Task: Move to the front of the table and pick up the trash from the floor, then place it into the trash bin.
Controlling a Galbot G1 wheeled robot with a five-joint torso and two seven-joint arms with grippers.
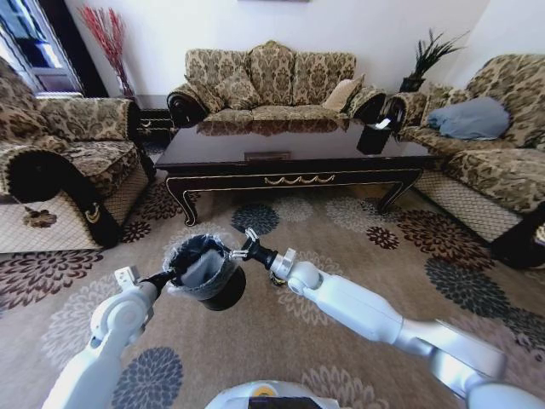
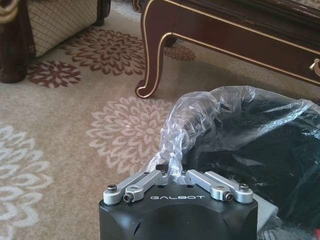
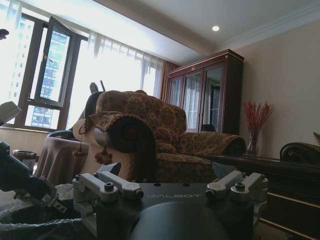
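Trash bin point(image 1: 207, 271) between grippers; left gripper point(image 2: 172, 176) jaws clamp liner, right gripper point(image 1: 241, 248) jaws spread at rim.

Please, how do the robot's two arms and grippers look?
Both arms have glossy white, rounded shells with grey joints. The left gripper and right gripper each have a black body marked GALBOT in white, carrying silver metal finger links with dark bolts.

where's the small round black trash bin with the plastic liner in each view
Head view: the small round black trash bin with a plastic liner hangs above the carpet, between the left gripper and right gripper.
Left wrist view: lower right, liner pinched in the jaws.
Right wrist view: liner rim at lower left.
Shared landmark: the glossy dark wood table.
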